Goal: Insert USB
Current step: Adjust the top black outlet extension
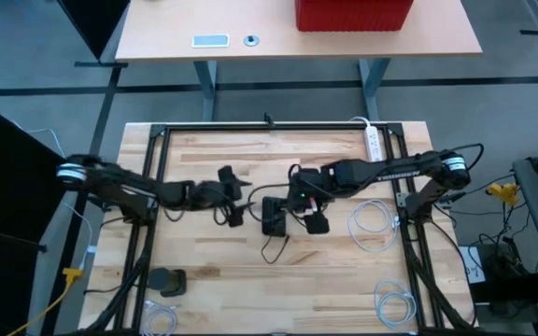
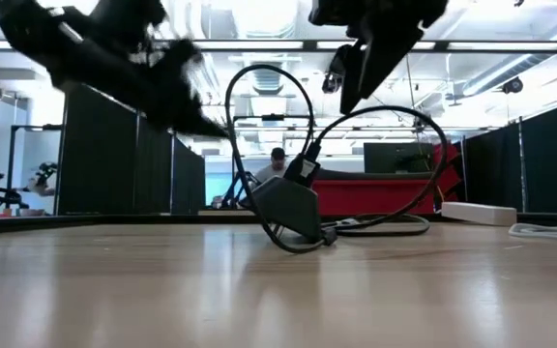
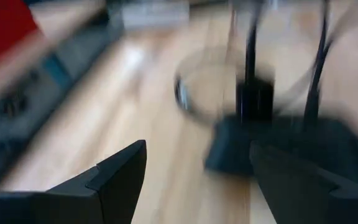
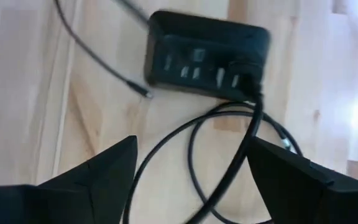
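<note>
A black USB hub [image 4: 207,56] lies on the wooden table, its row of ports facing my right gripper. In the low view the hub [image 2: 288,208] sits tilted. A black cable's plug [image 4: 246,70] sits in the port row, and the cable [image 2: 259,77] loops up over the hub. A thin cable's free end [image 4: 145,92] lies beside the hub. My right gripper [image 4: 192,142] hangs open above the hub, to its right [image 1: 304,205]. My left gripper [image 3: 197,149] is open and raised to the hub's left [image 1: 234,198]. Neither has anything between its fingers.
A black frame [image 1: 269,126] edges the table. A white power strip [image 1: 374,140] lies at the far right. Coiled white cables lie at the right [image 1: 372,224], near right [image 1: 395,306] and near left [image 1: 160,317]. A small dark block [image 1: 166,280] sits at the near left.
</note>
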`<state>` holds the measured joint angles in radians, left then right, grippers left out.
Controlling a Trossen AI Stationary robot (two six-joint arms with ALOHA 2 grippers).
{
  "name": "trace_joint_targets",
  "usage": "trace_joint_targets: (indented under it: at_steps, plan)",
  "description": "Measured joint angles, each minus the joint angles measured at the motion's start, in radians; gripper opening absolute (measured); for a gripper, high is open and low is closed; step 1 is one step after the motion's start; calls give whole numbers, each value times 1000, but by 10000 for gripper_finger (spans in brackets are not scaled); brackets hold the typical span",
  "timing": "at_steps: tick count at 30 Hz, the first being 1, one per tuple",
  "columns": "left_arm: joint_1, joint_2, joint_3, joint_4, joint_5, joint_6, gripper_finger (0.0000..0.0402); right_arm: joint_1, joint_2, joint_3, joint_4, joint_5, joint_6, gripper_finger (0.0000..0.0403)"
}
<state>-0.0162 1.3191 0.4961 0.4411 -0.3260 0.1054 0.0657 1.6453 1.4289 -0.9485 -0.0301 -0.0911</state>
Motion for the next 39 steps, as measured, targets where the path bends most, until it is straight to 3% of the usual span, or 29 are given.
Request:
trace_joint_targets:
  at_steps: [6,11,17,28,39]
  plan:
    - [0,-164,0,143,55,138,275,18,7,-97,104,-29,-50,245]
    - [0,-246,0,210,59,185,275,33,12,-158,180,-6,-76,184]
    - [0,-278,0,244,59,184,275,48,8,-166,320,-16,-158,106]
    - [0,-330,69,249,46,230,275,33,94,-233,502,-47,-357,11]
    - [0,-390,66,166,45,192,275,12,356,-229,990,-48,-581,3]
